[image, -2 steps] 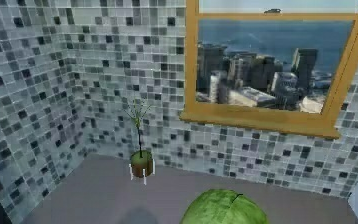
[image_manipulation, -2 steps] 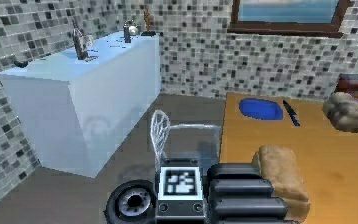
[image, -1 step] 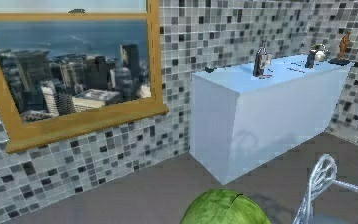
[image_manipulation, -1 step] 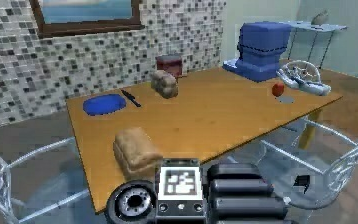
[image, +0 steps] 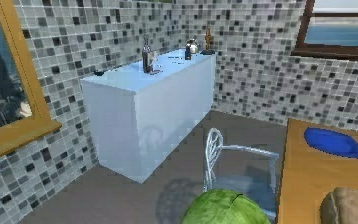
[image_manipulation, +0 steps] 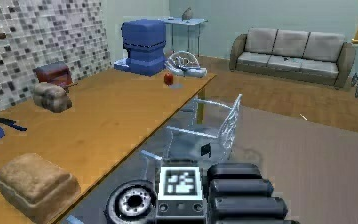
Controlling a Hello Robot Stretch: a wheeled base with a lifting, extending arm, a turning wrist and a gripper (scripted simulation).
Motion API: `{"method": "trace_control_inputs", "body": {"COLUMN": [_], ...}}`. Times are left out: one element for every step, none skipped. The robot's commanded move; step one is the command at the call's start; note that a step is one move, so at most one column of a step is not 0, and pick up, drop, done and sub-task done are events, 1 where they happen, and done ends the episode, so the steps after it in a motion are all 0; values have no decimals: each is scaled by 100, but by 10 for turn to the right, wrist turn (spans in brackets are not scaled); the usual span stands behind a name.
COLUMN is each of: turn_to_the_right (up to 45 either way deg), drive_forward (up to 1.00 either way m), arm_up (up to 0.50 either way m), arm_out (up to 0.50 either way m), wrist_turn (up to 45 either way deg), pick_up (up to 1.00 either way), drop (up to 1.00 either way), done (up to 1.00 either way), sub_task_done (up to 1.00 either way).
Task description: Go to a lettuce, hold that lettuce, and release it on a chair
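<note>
Forward view
Walls: small square mosaic tiles [image: 257, 70] in grey, black and white, a pebbly grid.
Counter: smooth white box-shaped counter [image: 147, 115] at the centre. Its flat top carries a dark glass bottle [image: 147, 55], a shiny metal kettle [image: 191, 47] and a small golden statuette [image: 208, 39].
Chair: thin bent metal-frame chair with a clear seat [image: 232, 160], at the counter's 5 o'clock.
Table: warm-toned flat wooden table [image: 307, 185] at 4 o'clock, with a blue oval plate [image: 332, 141] on it.
Lettuce: rounded green lettuce [image: 225, 208] with a leafy, ribbed dome, darker in the folds. It is at 6 o'clock, cut by the bottom edge, with the chair at its 12 o'clock.
Loaf: brown rough-crusted bread loaf [image: 349, 207] at the lettuce's 3 o'clock.

Arm side view
Table: long plank-grained top [image_manipulation: 117, 115] running from 7 to 12 o'clock.
On it: a tan crusty loaf [image_manipulation: 37, 180] at 8 o'clock, a black knife [image_manipulation: 9, 123] at 9, a blue boxy object [image_manipulation: 144, 47] at 11, and beside that a small red round thing [image_manipulation: 169, 77].
Chair: clear panels in a metal frame [image_manipulation: 215, 125], centre, just beside the table edge.
Sofa: grey cushioned three-seat sofa [image_manipulation: 292, 52] at 1 o'clock.
Gripper: dark round-bodied gripper [image_manipulation: 139, 197] at 6 o'clock. Its far end cannot be made out, so whether it holds anything cannot be told.
</note>
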Motion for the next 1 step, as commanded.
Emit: {"method": "trace_control_inputs", "body": {"turn_to_the_right": [0], "drive_forward": [0], "arm_up": [0], "arm_out": [38], "wrist_turn": [0], "pick_up": [0], "drop": [0], "done": [0], "sub_task_done": [0]}}
